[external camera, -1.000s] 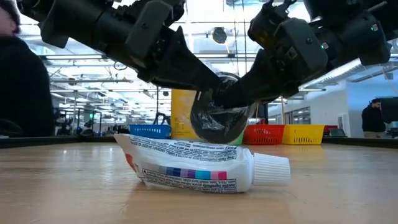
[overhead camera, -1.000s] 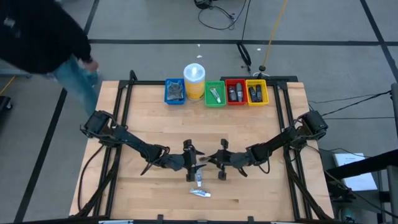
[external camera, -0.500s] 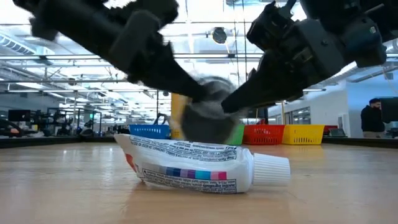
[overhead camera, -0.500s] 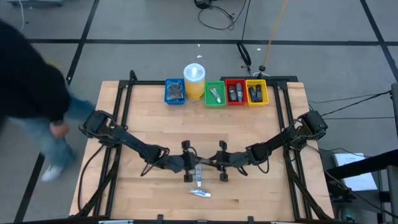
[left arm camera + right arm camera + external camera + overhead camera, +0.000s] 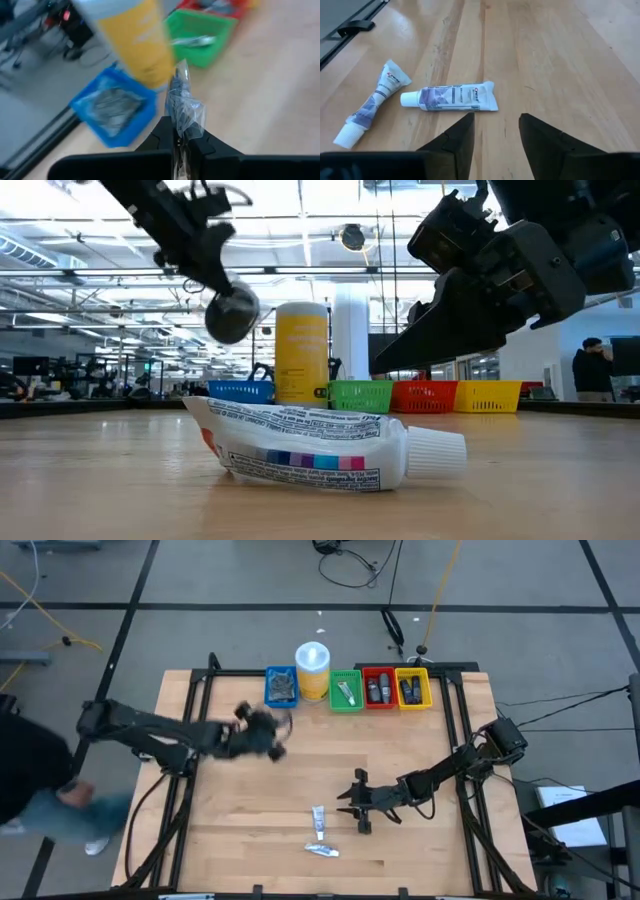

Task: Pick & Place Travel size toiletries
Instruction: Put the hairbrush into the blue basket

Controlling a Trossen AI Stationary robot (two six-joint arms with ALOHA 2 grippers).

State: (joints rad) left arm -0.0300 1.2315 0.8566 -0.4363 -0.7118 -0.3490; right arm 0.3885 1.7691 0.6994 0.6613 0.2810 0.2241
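Four little bins are sitting in a row at the far edge of the table (image 5: 400,750). The blue bin (image 5: 281,688) is holding wrapped grey things. The green bin (image 5: 346,690) is holding a thin tube. The red bin (image 5: 378,688) and the yellow bin (image 5: 412,688) are each holding dark oblong containers. A yellow cylinder (image 5: 313,671) with a white lid is standing between the blue and green bins.

The left pincer (image 5: 262,732) is hanging above the table near the blue bin, clamped on a grey disc (image 5: 182,107) in clear wrap. It is blurry from above.

The right pincer (image 5: 350,806) is sitting low near the table's middle with its fingers spread apart. Two toothpaste tubes (image 5: 449,96) are lying near it, close to the front edge.

A person (image 5: 30,780) is standing at the left, partly cut off.
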